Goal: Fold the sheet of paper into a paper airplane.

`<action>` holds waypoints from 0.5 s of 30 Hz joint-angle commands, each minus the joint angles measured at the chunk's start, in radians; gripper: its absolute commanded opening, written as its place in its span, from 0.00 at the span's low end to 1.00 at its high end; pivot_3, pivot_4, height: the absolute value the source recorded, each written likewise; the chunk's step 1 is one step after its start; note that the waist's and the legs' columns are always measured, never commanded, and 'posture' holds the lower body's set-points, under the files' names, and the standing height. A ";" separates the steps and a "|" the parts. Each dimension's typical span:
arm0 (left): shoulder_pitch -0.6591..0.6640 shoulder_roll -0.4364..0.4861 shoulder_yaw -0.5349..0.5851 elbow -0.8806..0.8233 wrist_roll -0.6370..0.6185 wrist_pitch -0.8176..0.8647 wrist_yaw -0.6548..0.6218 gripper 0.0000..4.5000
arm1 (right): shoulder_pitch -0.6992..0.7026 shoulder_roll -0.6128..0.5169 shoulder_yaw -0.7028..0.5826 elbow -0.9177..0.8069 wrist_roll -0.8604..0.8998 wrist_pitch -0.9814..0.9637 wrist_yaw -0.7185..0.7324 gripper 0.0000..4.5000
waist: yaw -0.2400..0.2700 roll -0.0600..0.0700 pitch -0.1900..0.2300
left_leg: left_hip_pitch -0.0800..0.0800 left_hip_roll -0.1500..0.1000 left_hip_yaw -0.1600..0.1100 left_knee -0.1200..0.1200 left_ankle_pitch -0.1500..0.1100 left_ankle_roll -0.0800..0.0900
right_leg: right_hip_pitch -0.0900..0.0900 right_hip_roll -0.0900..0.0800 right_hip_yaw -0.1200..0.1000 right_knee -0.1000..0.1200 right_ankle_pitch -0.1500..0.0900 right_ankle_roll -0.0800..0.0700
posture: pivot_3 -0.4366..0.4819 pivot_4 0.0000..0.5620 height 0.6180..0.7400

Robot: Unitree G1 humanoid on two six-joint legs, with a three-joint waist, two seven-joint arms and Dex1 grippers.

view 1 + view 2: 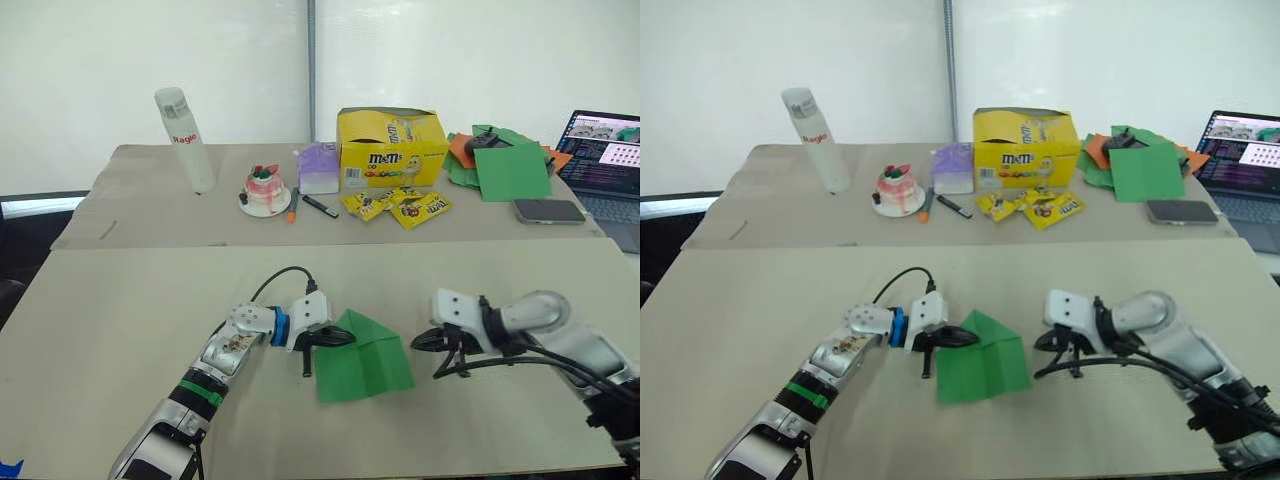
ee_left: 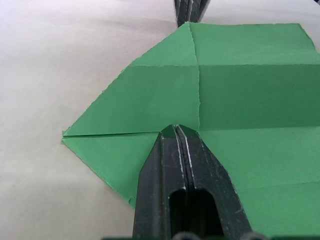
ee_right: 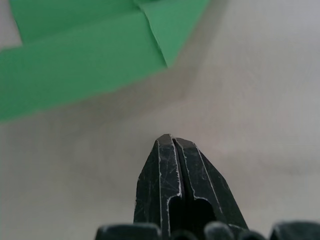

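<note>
Toward the near edge of the desk (image 1: 120,300), roughly midway along it, lay the sheet of paper (image 1: 365,362), bright green and already creased: its two far corners were folded in to a point aimed at the far edge, so its long axis ran from near edge to far edge. The left hand (image 1: 322,341) rested on the sheet's left flap, its two black fingers pressed together with nothing between them, their tips at the centre crease in the left wrist view. The right hand (image 1: 428,341) hovered just off the sheet's right edge, apart from the paper, its fingers also together and empty. The left hand was therefore the nearer, already touching; the sheet lay to the right hand's left. By my judgement the next fold, along that long axis, called for one hand to pin while the other lifted a side. Farther back stood a yellow candy box (image 1: 391,147) and a heap of green and orange sheets (image 1: 500,160).
</note>
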 commanded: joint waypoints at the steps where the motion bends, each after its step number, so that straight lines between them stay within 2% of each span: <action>1: -0.006 0.008 0.000 0.026 0.014 0.007 -0.004 0.00 | 0.014 0.059 -0.054 -0.053 0.095 0.033 0.013 0.01 | 0.000 0.000 0.000 | 0.000 0.000 0.000 0.000 0.000 0.000 | 0.000 0.000 0.000 0.000 0.000 0.000 | 0.48 0.27 1.00; 8: -0.009 0.024 0.010 0.026 0.010 0.014 -0.007 0.00 | -0.019 0.192 -0.088 -0.090 0.223 0.172 -0.022 0.01 | 0.000 0.000 0.000 | 0.000 0.000 -0.001 0.000 0.000 0.000 | 0.000 0.000 0.000 0.000 0.000 0.000 | 0.48 0.27 1.00; 15: -0.009 0.039 0.028 0.008 0.005 0.026 -0.002 0.00 | -0.053 0.318 -0.023 -0.013 0.172 0.174 -0.083 0.01 | -0.001 0.000 0.000 | 0.000 0.000 -0.001 0.000 0.000 0.000 | -0.001 0.000 0.000 0.000 0.000 -0.001 | 0.48 0.27 1.00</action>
